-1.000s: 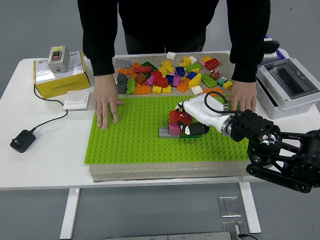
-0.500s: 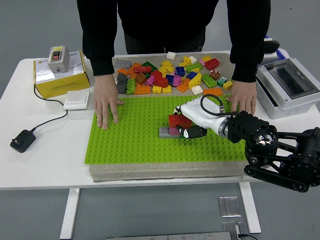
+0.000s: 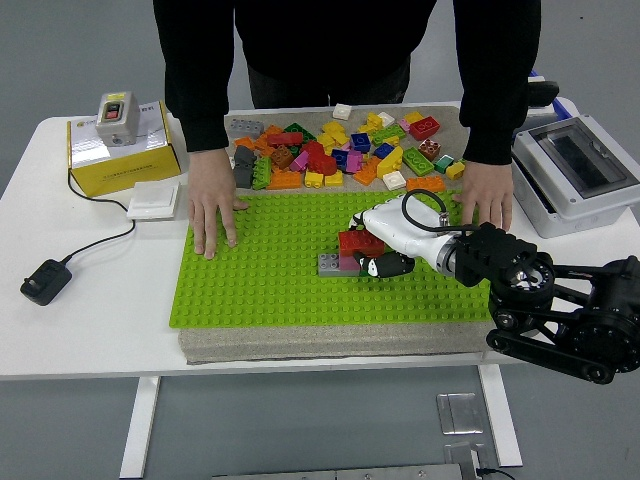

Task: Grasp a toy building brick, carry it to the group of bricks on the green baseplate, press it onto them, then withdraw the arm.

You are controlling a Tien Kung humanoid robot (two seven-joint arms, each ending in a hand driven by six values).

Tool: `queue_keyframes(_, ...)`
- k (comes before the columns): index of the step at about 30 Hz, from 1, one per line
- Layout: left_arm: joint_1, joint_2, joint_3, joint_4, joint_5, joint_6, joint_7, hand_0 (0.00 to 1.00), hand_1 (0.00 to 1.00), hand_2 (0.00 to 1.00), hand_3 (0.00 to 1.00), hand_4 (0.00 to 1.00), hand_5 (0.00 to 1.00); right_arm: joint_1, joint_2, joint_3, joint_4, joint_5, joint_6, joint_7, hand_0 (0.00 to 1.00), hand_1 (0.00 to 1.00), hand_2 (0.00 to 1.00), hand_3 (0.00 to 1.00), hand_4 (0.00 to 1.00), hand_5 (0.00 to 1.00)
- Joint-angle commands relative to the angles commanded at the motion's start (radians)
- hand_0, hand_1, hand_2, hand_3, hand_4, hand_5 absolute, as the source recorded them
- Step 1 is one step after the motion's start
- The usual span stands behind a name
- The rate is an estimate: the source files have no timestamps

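A: Right robot hand [image 3: 385, 245] low over the green baseplate [image 3: 260, 285], white palm down, fingers curled onto the red brick [image 3: 357, 241] atop the small group of bricks [image 3: 345, 256]. Looks mid-press, though actual seating hidden under the palm.

B: Left arm?

A: Out of sight. Person's hands [image 3: 212, 215] flat on the baseplate's far corners, apparently steadying it.

B: Handling of the brick?

A: Probably light, rigid, smooth plastic; slippery on the flat sides. Best pinched across two opposite side walls, studs up, then pushed straight down from the top.

B: Spares?

A: Loose pile of bricks [image 3: 340, 150] beyond the baseplate, on the worktop [image 3: 90, 300].
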Motion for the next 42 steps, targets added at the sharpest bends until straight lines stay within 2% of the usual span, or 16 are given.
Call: queue_keyframes(42,0.000,-0.002,0.017,0.000,0.011,0.007,0.001,0.687,0.675,0.617,0.699,0.145,0.676,-0.006,0.003,0.009,-0.015,0.006,-0.010,0.010,0.119,0.190,0.620,0.653,0.410,0.393)
